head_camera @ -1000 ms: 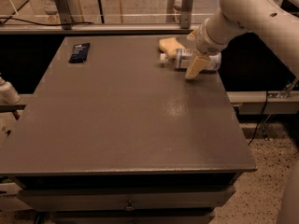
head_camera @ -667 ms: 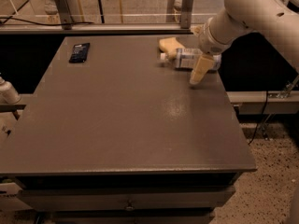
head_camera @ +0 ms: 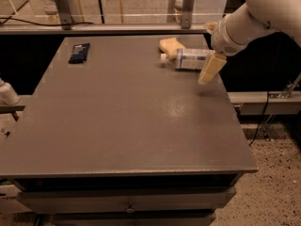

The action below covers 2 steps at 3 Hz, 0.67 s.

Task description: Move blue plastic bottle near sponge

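The blue plastic bottle (head_camera: 189,59) lies on its side at the far right of the grey table (head_camera: 127,121), with its white cap pointing left. The pale yellow sponge (head_camera: 170,45) lies right behind the cap end, touching or nearly touching the bottle. My gripper (head_camera: 209,48) is at the bottle's base end, on its right. It is open, and the pale yellow near finger (head_camera: 209,68) hangs in front of the base, just off it. The far finger shows only as a tip behind the bottle.
A small dark blue flat packet (head_camera: 79,52) lies at the far left of the table. A metal rail with posts (head_camera: 117,28) runs behind the table's far edge. The table's right edge is close to the gripper. A white object (head_camera: 7,93) stands off the left side.
The gripper has drawn back to the right, away from the bottle. The bottle and sponge have stayed in place.
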{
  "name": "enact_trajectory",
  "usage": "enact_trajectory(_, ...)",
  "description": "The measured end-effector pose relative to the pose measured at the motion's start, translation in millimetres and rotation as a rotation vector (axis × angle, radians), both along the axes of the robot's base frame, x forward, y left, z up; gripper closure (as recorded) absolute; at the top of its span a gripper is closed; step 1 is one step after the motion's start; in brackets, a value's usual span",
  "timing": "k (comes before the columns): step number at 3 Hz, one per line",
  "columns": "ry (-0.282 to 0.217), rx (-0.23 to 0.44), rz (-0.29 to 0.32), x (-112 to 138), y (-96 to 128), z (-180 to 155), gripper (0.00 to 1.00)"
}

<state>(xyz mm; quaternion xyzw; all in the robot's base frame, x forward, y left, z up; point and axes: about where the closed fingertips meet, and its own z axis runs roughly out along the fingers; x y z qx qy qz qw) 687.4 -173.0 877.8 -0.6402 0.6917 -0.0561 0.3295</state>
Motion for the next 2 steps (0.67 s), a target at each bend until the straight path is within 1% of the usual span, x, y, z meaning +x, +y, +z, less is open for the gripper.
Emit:
enact_trajectory(1,-0.016,0.048,-0.052,-33.0,-26.0,13.5,0.0)
enact_trajectory(2,-0.016,0.048,-0.052,-33.0,-25.9,13.4,0.0)
